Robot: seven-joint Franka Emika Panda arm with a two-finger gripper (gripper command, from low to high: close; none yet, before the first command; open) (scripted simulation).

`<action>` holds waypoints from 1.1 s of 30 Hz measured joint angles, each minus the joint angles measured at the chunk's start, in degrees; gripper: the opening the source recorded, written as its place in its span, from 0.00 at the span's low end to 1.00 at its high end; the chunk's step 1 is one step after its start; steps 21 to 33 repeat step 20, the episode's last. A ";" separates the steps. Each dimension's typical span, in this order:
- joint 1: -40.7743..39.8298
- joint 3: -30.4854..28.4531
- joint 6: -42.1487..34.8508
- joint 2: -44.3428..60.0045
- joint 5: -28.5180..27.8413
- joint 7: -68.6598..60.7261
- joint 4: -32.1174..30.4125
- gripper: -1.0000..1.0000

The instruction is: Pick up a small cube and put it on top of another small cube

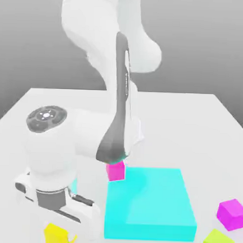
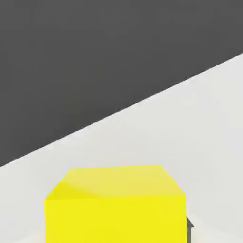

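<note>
A small yellow cube (image 1: pixel 57 235) rests on the white table at the front of the exterior view's left, directly under the hand. My gripper (image 1: pixel 60 228) reaches down over it and is shut on its sides. In the hand view the yellow cube (image 2: pixel 115 205) looms close, and a dark fingertip (image 2: pixel 190 229) presses against one side. A small pink cube (image 1: pixel 116 171) sits against the far corner of a large cyan block (image 1: pixel 149 206). A magenta cube (image 1: pixel 231 214) and a lime-green cube (image 1: pixel 218 242) lie at the front of the exterior view's right.
The arm's white base and links (image 1: pixel 110 69) rise behind the hand, over the middle of the table (image 1: pixel 192 121). The flat cyan block stands between the yellow cube and the two cubes on the exterior view's right.
</note>
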 joint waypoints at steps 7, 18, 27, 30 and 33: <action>9.75 9.55 -2.85 -4.45 -3.88 -3.77 -1.80 0.00; 26.08 20.39 0.27 -0.85 -14.64 -5.56 -2.03 1.00; 26.08 20.39 0.27 -0.85 -14.64 -5.56 -2.03 1.00; 26.08 20.39 0.27 -0.85 -14.64 -5.56 -2.03 1.00; 26.08 20.39 0.27 -0.85 -14.64 -5.56 -2.03 1.00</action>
